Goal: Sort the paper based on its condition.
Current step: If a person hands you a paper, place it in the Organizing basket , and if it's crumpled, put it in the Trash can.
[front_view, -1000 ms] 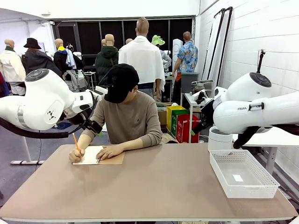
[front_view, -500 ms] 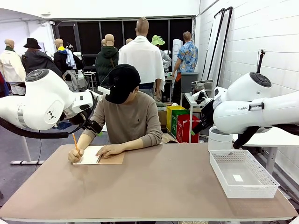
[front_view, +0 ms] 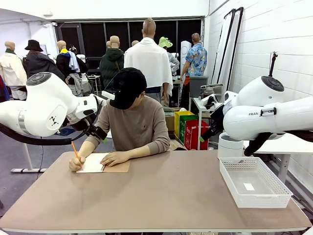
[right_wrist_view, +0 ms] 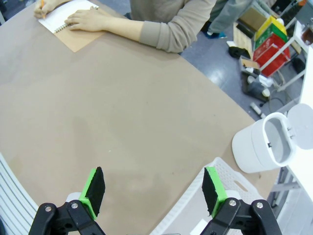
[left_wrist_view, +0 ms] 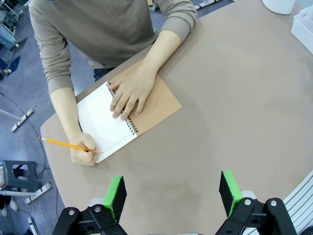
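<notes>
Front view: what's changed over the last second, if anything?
The person's writing hand with the orange pencil slid slightly toward picture left across the open notebook. Nothing was grasped or released. The person's other hand stayed flat on it; the left arm, right arm and white basket did not move.

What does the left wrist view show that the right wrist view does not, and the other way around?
From the left wrist view: the left tool, open above the table; the whole orange pencil in the person's hand; a dark stool on the floor. From the right wrist view: the right tool, open; the white bin with its lid up; a red box and a yellow box. Shared: the person, the spiral notebook, the table.
</notes>
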You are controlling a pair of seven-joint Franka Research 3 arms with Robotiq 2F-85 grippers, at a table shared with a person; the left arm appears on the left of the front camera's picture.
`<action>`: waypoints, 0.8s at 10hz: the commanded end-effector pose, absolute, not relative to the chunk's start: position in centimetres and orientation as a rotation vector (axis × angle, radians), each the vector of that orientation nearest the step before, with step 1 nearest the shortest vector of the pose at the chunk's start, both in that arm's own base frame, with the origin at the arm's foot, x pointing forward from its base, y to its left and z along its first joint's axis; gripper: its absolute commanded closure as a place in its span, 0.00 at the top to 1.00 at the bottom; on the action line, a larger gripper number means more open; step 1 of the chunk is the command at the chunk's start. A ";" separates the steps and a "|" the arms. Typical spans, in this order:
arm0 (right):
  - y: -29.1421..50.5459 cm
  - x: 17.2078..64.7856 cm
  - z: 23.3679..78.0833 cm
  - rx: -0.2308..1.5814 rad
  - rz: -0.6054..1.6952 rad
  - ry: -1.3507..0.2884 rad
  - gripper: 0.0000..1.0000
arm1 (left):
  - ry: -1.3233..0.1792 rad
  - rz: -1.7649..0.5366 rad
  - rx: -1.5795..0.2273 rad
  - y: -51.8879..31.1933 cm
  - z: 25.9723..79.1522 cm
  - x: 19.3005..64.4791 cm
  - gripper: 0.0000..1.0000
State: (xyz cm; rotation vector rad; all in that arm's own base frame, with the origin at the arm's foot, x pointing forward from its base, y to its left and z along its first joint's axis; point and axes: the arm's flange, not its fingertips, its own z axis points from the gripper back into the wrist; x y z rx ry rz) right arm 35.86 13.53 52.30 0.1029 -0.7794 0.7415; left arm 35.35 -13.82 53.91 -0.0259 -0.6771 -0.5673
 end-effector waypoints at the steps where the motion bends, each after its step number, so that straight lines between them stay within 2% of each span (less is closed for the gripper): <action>1: 13.5 35.9 52.3 0.103 0.742 -0.779 1.00 | -0.677 -0.568 -0.026 -13.8 53.9 35.4 1.00; 8: 13.5 35.9 52.3 0.103 0.742 -0.779 1.00 | -0.677 -0.568 -0.026 -13.8 53.9 35.4 1.00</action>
